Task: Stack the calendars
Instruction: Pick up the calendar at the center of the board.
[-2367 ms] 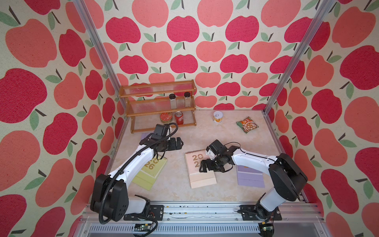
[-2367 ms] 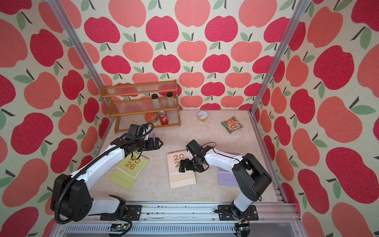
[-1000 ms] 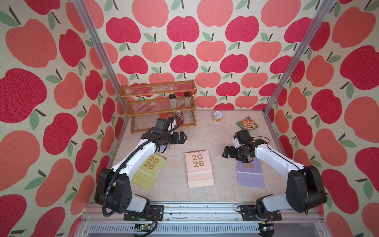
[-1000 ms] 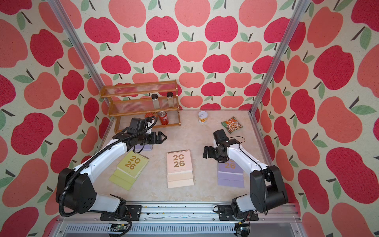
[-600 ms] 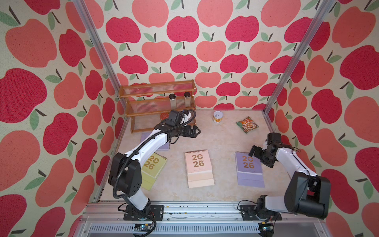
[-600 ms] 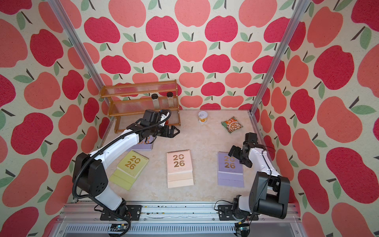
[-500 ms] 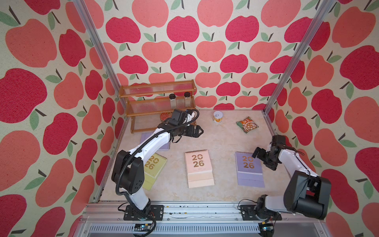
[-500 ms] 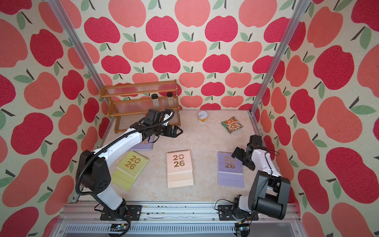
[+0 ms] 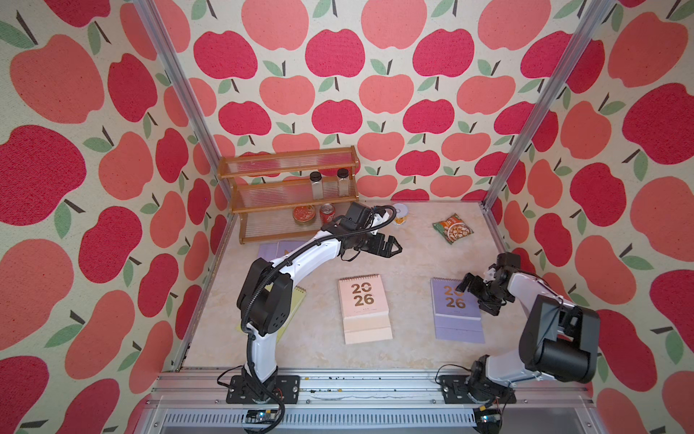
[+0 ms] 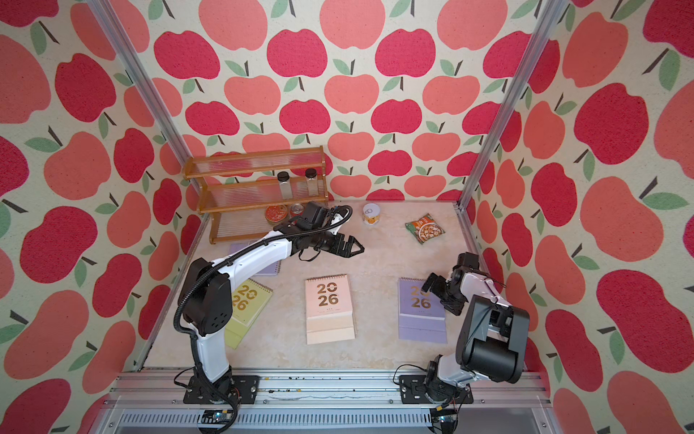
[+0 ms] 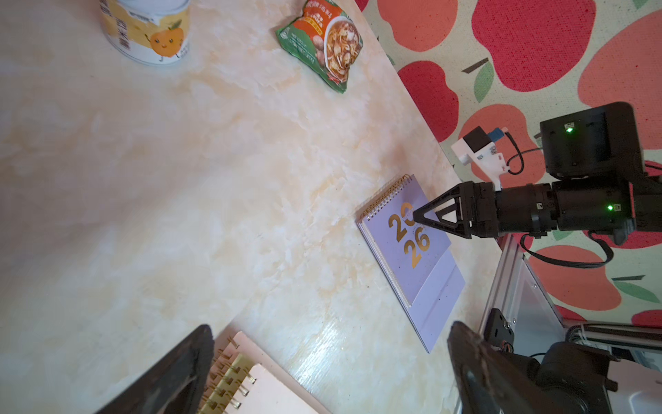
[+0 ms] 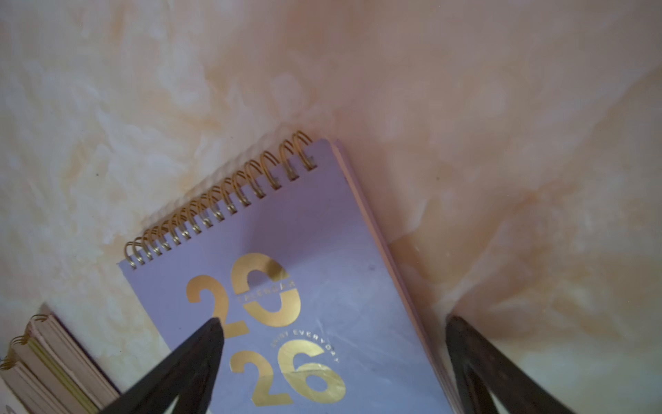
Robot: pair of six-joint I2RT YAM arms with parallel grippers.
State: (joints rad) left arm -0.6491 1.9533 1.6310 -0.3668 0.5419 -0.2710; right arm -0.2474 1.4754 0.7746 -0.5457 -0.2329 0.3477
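Calendars partly stacked; both grippers spread, holding nothing.
You have pink calendar (image 9: pixel 364 308) centre frame, lilac calendar (image 9: pixel 456 312) centre right beneath the right gripper (image 9: pixel 476 297), yellow-green calendar (image 10: pixel 248 304) lower left; left gripper (image 9: pixel 392 248) upper centre. Judged light, stiff, slick card lying flat: pinch a side edge near the spiral. Legible: gold "20 26", "CALENDAR", "EVERYDAY".

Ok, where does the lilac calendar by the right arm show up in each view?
Top view: lilac calendar, right of the pink calendar.
Top view: same place.
Left wrist: lilac calendar beneath the right end effector.
Right wrist: lilac calendar fills the foreground.
Shared landmark: its gold 20 26 numerals.
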